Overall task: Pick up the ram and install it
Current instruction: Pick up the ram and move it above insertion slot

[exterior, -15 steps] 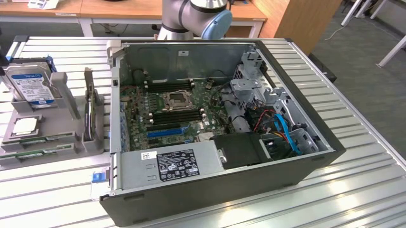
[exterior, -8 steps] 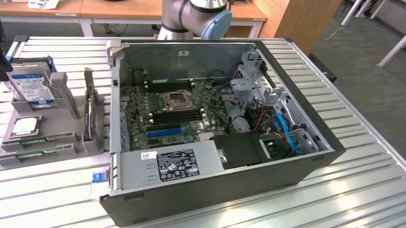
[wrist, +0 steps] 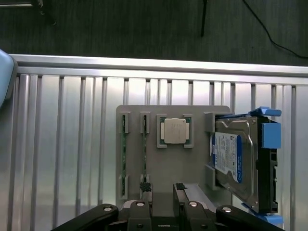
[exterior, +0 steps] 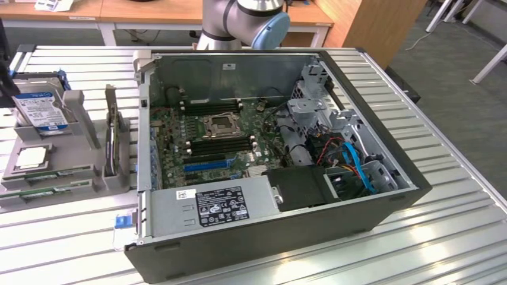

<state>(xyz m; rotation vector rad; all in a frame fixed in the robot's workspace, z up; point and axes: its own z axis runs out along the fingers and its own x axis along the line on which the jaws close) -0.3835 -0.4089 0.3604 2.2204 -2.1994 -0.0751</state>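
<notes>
Two rams lie side by side in the slots of a grey holder tray (wrist: 197, 113): one ram (wrist: 123, 155) is the outer stick, the other ram (wrist: 145, 155) lies beside the processor chip. In the exterior view the same rams (exterior: 49, 175) (exterior: 40, 193) sit at the tray's near end, on the exterior view's left of the open computer case (exterior: 380, 148). My gripper (wrist: 162, 187) hangs above the tray, open, nothing between its fingertips (wrist: 145, 186). One fingertip lines up with the end of the inner ram. The motherboard's black memory slots (exterior: 222, 142) lie inside the case.
A silver processor chip (wrist: 174, 131) and a hard drive in a blue bracket (wrist: 240, 159) share the tray. A thin card stands upright in the tray (exterior: 113, 136). The slatted metal table (exterior: 443, 237) ends close beyond the tray. The arm's base (exterior: 241, 21) is behind the case.
</notes>
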